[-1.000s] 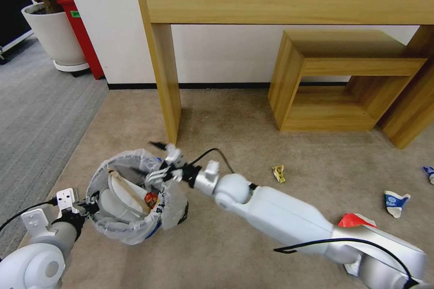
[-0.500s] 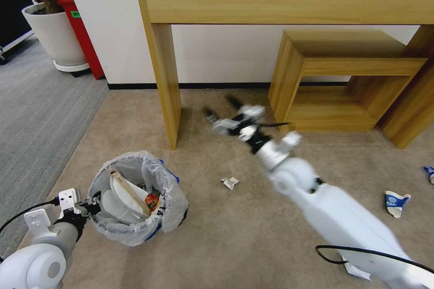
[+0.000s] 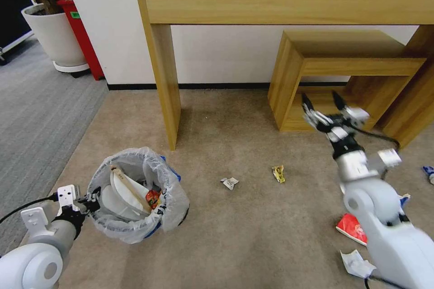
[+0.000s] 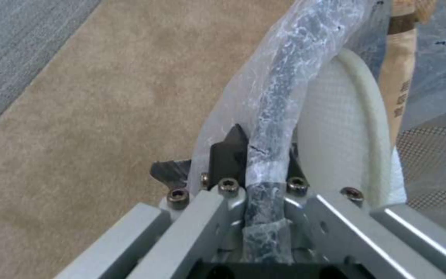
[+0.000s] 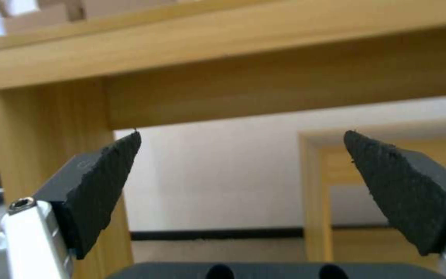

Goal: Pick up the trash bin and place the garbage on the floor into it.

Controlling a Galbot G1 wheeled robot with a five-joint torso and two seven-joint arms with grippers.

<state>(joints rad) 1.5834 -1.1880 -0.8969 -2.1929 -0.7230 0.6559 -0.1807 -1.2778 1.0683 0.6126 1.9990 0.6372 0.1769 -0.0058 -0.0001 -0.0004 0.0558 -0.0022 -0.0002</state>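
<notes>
While the left gripper (image 3: 90, 199) pinches the rim of the small round bin lined with translucent white plastic (image 3: 135, 198), the right gripper (image 3: 322, 99) hangs spread wide and empty before the low wooden shelf box (image 3: 348, 76); crumpled white wrapper (image 3: 230, 183), yellow wrapper (image 3: 279, 173) and red carton (image 3: 351, 228) lie on beige carpet (image 3: 253, 230); tall wooden table leg (image 3: 163, 81) stands near the bin.

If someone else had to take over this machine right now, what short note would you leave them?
Left gripper: shut on the rim of the small round trash bin with translucent white liner.
Right gripper: open, empty, raised before the low wooden shelf.
Done: slippers, a stick and a red wrapper lie in the bin.
Left on the carpet: white crumpled wrapper, yellow wrapper, red carton, white scrap.
</notes>
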